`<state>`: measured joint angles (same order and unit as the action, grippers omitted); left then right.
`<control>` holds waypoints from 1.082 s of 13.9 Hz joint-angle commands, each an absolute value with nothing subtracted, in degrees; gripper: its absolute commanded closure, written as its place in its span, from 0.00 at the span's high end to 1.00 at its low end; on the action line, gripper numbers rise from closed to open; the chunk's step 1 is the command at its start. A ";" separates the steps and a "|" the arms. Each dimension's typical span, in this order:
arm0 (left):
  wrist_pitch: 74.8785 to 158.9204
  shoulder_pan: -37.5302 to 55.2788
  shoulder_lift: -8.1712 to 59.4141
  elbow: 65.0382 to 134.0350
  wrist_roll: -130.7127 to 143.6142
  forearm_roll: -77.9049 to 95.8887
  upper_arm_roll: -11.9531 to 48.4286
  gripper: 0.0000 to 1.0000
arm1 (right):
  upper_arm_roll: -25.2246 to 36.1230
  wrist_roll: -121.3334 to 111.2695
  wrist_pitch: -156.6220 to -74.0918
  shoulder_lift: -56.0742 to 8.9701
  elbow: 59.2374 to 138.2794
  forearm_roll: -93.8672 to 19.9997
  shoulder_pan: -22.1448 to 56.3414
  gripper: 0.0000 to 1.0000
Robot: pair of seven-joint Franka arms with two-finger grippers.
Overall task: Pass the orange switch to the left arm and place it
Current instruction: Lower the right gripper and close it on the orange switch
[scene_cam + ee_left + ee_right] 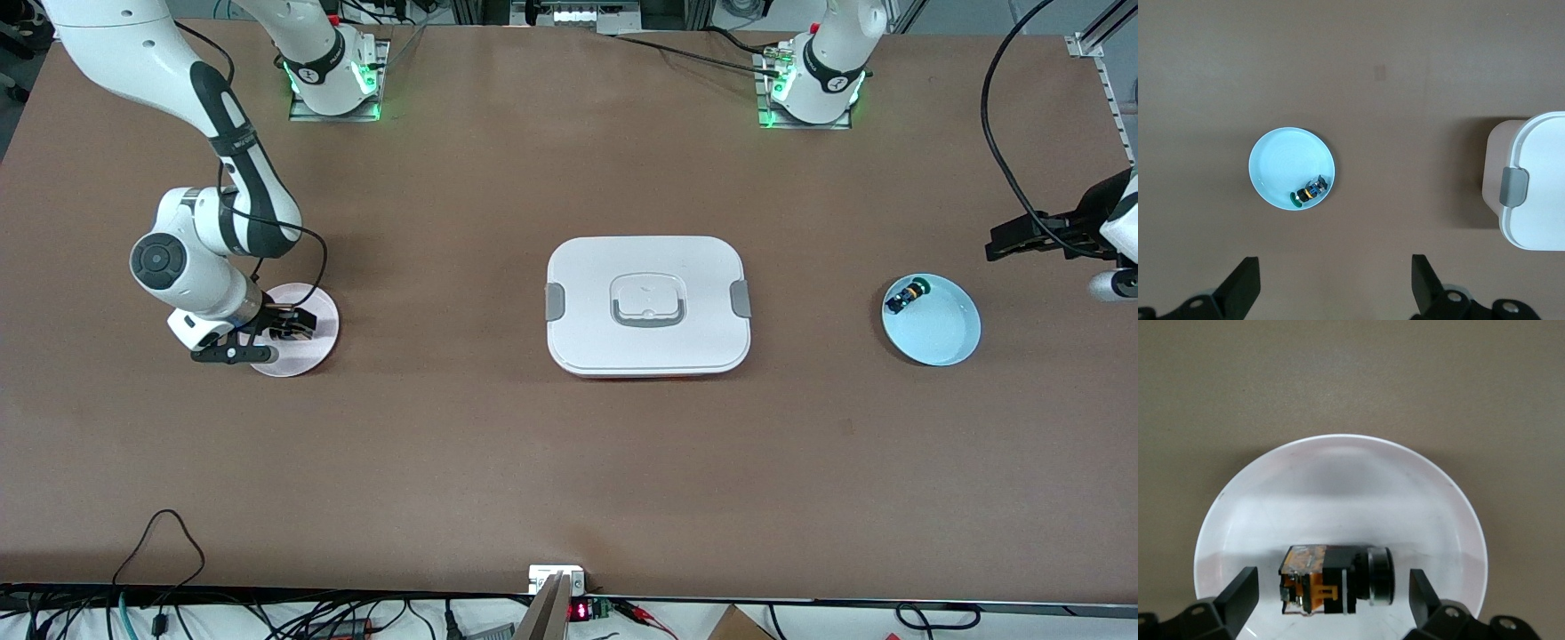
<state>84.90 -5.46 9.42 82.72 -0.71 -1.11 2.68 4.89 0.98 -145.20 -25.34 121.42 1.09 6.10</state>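
The orange switch, a small black block with an orange face and a metal ring, lies on its side on a pale pink plate toward the right arm's end of the table. My right gripper is low over that plate and open. In the right wrist view its fingers stand on either side of the switch without touching it. The white box sits shut at the table's middle. My left gripper waits, open and empty, over the table's edge at the left arm's end; it also shows in the left wrist view.
A light blue plate beside the left gripper holds a small black part with a green-yellow tip; both show in the left wrist view, plate and part. The box's clipped end shows there too. Cables run along the front edge.
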 commanded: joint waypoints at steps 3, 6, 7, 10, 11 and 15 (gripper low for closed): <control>85.17 -5.63 9.05 83.06 -1.14 -0.35 2.55 1.00 | 4.48 -2.11 -153.63 -25.58 125.95 0.79 5.54 1.00; 85.17 -5.63 9.05 83.06 -1.14 -0.35 2.55 1.00 | 4.48 -3.95 -153.55 -25.75 125.86 0.70 5.54 1.00; 85.17 -5.63 9.05 83.06 -1.14 -0.35 2.55 1.00 | 4.48 -3.96 -153.54 -25.75 125.86 0.70 5.45 1.00; 85.08 -5.63 9.05 83.06 -1.14 -0.35 2.55 1.00 | 4.40 -3.96 -152.41 -25.58 125.60 0.62 5.45 1.00; 85.08 -5.63 9.05 83.06 -1.14 -0.35 2.55 1.00 | 4.48 -3.96 -152.32 -25.58 125.51 0.62 5.45 0.98; 85.08 -5.63 9.05 82.97 -1.14 -0.35 2.55 1.00 | 4.31 -4.22 -149.87 -24.79 125.25 0.79 5.71 0.42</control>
<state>84.90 -5.46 9.42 82.72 -0.71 -1.11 2.68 4.81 -2.93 -152.29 -26.13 125.21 1.09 5.99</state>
